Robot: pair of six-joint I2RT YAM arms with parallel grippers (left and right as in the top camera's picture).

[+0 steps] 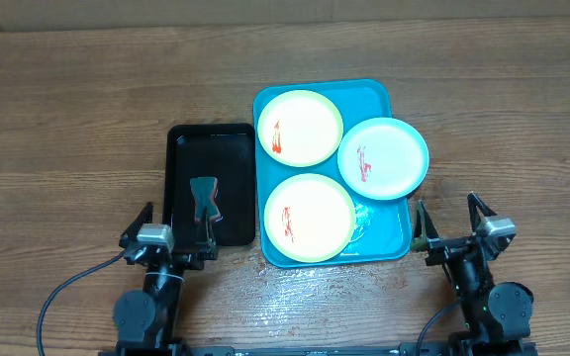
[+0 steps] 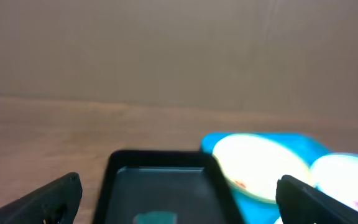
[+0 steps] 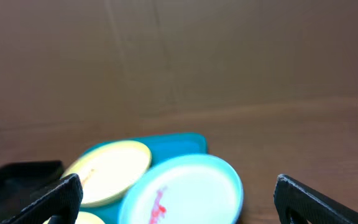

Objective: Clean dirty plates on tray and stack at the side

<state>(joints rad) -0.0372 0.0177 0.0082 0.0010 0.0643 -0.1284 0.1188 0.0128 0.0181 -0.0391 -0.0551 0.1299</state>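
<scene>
Pincers both gape empty. Ahead of your right pincer (image 1: 448, 225) and to its left, the large turquoise rectangular plastic tray (image 1: 376, 95) holds three red-smeared round plastic plates (image 1: 300, 127); your left pincer (image 1: 178, 232) faces a black rectangular tray (image 1: 191, 148).

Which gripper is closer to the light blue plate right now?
Right. The right gripper is just front-right of the light blue plate; the left gripper is beyond the turquoise tray, at the black tray.

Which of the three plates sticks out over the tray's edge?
The light blue round plastic plate with the white centre: it overhangs the right rim of the turquoise plastic tray; both pale yellow-green plates lie inside.
</scene>
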